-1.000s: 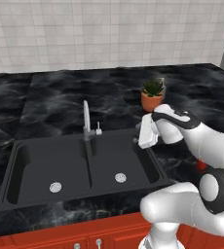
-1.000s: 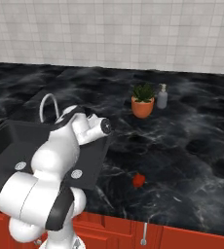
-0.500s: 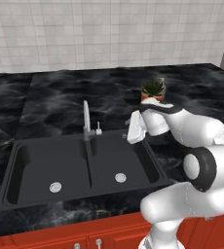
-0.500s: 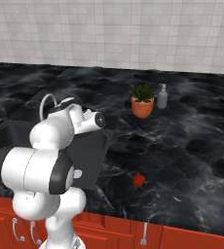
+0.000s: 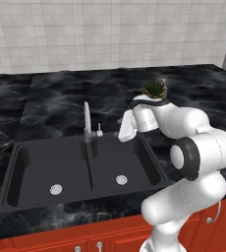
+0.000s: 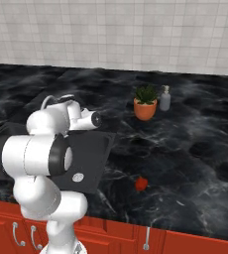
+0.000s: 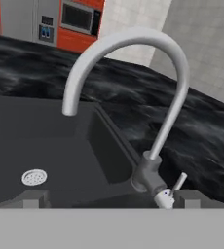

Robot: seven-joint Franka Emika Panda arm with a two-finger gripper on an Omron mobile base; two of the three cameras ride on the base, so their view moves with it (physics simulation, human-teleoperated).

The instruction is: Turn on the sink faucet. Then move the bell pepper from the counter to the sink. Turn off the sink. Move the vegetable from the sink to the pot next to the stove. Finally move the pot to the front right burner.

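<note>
The silver gooseneck sink faucet [image 5: 87, 122] stands behind the divider of the black double sink [image 5: 31, 162], its small lever [image 5: 99, 130] on the right side. No water runs from it. My gripper [image 5: 121, 132] hovers open just right of the lever, over the right basin's back edge. From the hand, the faucet [image 7: 170, 97] rises close ahead and the lever [image 7: 178, 183] sits near the right fingertip [image 7: 189, 197], with nothing between the fingers. The red bell pepper [image 6: 142, 184] lies on the black counter [image 6: 195, 149] right of the sink. The pot and the stove are out of view.
An orange potted plant [image 6: 145, 104] and a soap bottle [image 6: 165, 98] stand at the back of the counter, right of the sink. Each basin has a silver drain [image 5: 121, 179]. A tiled wall closes the back.
The arm has swung left, carrying the open gripper from a little farther right to just beside the faucet's lever. The bell pepper has stayed put.
</note>
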